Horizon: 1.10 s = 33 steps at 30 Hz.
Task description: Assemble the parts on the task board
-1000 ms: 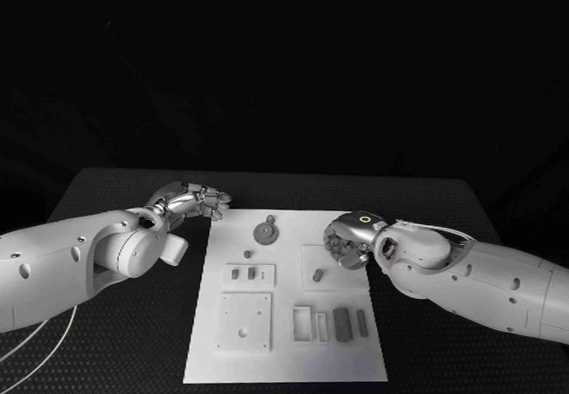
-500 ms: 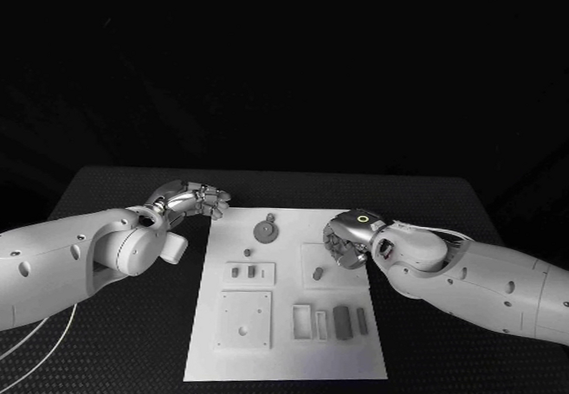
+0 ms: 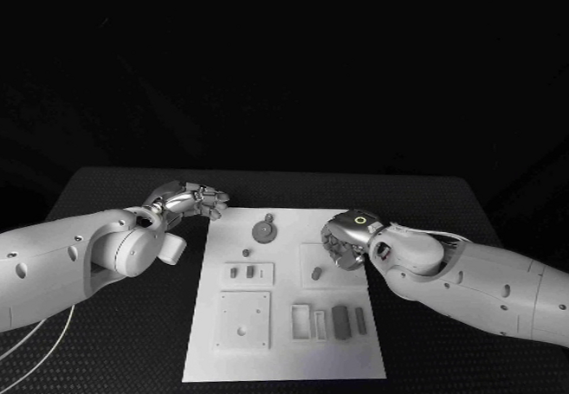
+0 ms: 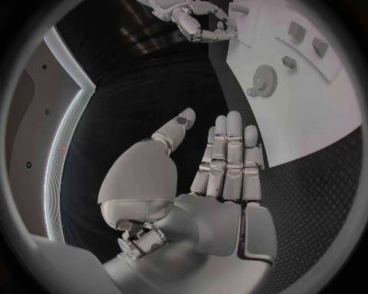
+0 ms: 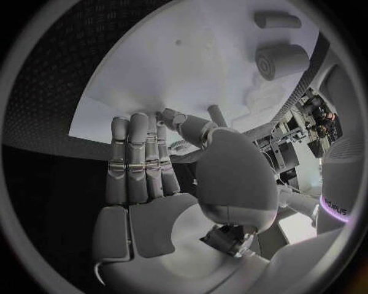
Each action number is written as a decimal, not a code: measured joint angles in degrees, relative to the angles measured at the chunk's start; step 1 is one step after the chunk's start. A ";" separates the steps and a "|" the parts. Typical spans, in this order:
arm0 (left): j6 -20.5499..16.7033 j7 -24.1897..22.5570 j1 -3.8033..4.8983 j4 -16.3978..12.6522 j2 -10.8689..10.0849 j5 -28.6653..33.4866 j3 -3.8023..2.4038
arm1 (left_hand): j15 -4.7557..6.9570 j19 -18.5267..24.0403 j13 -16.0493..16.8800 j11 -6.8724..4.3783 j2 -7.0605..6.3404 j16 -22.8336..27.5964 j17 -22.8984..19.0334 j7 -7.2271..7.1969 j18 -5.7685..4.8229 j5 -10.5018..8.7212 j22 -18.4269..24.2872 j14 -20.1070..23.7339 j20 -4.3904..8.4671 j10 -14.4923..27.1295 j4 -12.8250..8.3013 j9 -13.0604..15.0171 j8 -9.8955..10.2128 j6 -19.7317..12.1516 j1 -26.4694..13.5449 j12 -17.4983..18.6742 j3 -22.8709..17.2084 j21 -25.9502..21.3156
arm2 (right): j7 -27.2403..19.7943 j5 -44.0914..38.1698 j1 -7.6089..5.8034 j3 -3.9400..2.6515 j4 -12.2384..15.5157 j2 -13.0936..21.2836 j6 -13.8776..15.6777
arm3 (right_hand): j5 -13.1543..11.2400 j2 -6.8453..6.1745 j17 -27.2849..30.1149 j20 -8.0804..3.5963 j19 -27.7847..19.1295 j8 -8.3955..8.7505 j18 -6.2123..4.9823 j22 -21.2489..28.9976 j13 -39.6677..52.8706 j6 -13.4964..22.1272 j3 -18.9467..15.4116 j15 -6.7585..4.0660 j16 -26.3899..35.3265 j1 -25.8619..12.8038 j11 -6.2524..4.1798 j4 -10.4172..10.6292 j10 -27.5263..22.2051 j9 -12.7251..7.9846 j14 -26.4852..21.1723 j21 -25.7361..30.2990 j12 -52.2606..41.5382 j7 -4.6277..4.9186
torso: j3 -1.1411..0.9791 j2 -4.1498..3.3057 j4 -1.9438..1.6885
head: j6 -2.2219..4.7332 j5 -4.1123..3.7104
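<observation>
I see the white task board (image 3: 286, 336) lying in the middle of the black table (image 3: 110, 191). My left hand (image 3: 191, 199) hovers over the table just beside the board's far left corner, fingers slightly curled and close together, grasping nothing. My right hand (image 3: 345, 242) sits over the board's right side; whether it grips anything, I cannot tell. A grey gear part (image 3: 267, 232) (round, toothed) lies on the board between the hands.

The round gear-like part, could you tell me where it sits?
In the head view, the gear-like part lies at the task board's far end, between both hands.
</observation>
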<state>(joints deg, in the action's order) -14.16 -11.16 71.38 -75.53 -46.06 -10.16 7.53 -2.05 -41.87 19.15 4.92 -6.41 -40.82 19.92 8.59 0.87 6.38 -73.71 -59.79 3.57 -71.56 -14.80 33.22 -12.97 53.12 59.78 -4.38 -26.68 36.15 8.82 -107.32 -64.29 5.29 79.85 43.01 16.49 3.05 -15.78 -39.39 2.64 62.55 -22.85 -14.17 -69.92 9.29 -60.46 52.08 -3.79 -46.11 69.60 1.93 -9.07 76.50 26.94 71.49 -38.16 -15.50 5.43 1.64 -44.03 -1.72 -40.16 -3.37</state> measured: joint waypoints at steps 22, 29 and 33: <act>0.04 0.14 0.00 0.42 -0.09 -0.03 0.00 | 0.20 0.00 0.00 0.00 0.00 0.23 0.28 0.00 0.00 0.00 -0.04 -0.20 0.00 0.00 0.00 -0.01 0.00 0.00 0.00 0.00 0.00 0.00 | -0.32 -0.06 0.41 -0.82 1.00 0.66 0.09 | -0.30 -0.68 -2.07 -0.83 1.82 -0.09 0.66 -0.44 0.86 -1.45 1.22 -0.38 -0.38 0.07 -0.61 0.62 1.86 0.10 1.20 -0.89 0.51 -0.53 | -0.01 0.01 -0.06 | 0.08 0.10; 0.11 0.29 0.00 0.66 -0.07 -0.03 0.00 | 0.20 -0.02 0.00 0.00 0.00 0.23 0.37 0.00 0.00 0.00 -0.09 -0.20 0.02 0.00 0.00 -0.06 0.00 0.00 0.00 0.00 0.00 0.00 | -1.08 1.26 0.41 -1.90 1.85 1.06 -0.37 | -0.39 -0.74 -2.18 -0.83 1.83 0.22 0.08 -0.43 1.03 -1.44 1.23 -0.42 -0.38 0.01 -0.54 0.62 2.65 0.04 1.40 -0.89 0.52 -0.54 | -0.04 0.01 -0.04 | -0.02 0.23; 0.14 0.33 0.00 0.73 -0.06 -0.03 0.00 | 0.20 -0.21 0.00 0.00 0.00 0.44 0.45 0.00 0.00 0.00 -0.09 -0.20 0.21 0.00 -0.16 -0.06 0.00 0.00 0.00 0.00 0.16 0.00 | -1.60 1.82 0.12 -2.81 2.31 1.13 -0.39 | -0.39 -0.74 -2.27 -0.83 1.83 0.24 -0.06 -0.43 0.88 -1.44 1.23 -0.62 -0.39 0.01 -0.46 0.62 2.55 0.12 1.19 -0.89 0.72 -0.54 | -0.04 0.02 -0.02 | 0.00 0.24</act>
<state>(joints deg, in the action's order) -14.02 -10.83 71.38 -74.80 -46.11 -10.19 7.54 -1.85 -42.09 19.15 4.92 -6.41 -40.37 20.37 8.59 0.87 6.38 -73.80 -59.99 3.78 -71.56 -14.96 33.16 -12.97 53.12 59.78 -4.38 -26.53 36.15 7.22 -105.51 -64.17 2.48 82.16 44.14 16.10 2.66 -16.52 -41.66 1.81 64.38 -22.61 -14.23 -70.36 10.17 -61.90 53.31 -4.42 -46.50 69.62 1.46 -8.45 79.05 27.05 72.68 -39.04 -14.78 4.89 1.59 -44.01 -1.74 -40.16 -3.13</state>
